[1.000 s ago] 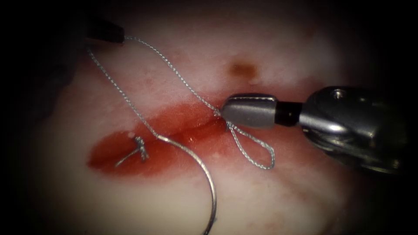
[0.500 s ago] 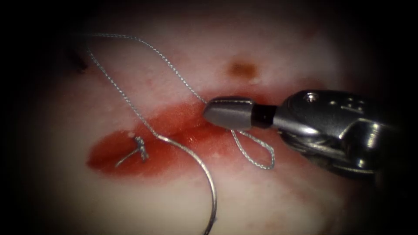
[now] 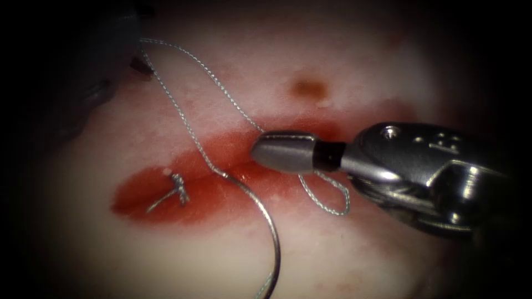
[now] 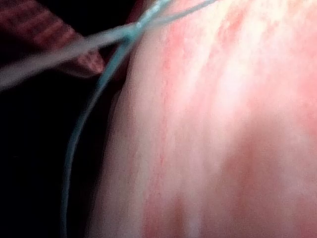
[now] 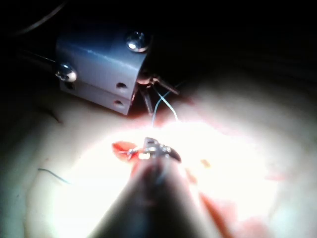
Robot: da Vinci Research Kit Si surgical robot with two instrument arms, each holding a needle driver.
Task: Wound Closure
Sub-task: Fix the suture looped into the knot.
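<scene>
Nearest the endoscope, the curved needle [image 3: 270, 221] lies free on the tissue [image 3: 360, 72]. No tool holds it and no part of it is in the tissue. Its thread end sits at the cut [image 3: 233, 166], and its arc runs toward the near edge. That thread end has slid to the right since a second ago, so the thread [image 3: 227, 94] is dragging the needle along the surface.

Left of the needle, a finished knot [image 3: 177, 185] with short cut ends sits in the red fluid [image 3: 138, 199] at the cut's left end. It has not moved, so that stitch looks done and holding.

Just behind, the right tool [image 3: 257, 152] has travelled left along the cut, and its tip now lies over the middle of the wound. Its shaft comes in low from the right with the wrist nearly straight, and its jaws are pressed together. One strand of thread meets their upper edge near the tip. A small loop of thread [image 3: 327, 207] comes out from under them and rests on the tissue right of the needle, where it lay before. I cannot tell whether the strand is pinched or only draped over the tool. By my reading this is thread handling for a knot, with the needle set aside.

Farthest back, on the left, the left tool [image 4: 81, 54] sits where the two long strands bend. The bend has shifted since the earlier pictures. I cannot tell whether this tool grips the thread.
</scene>
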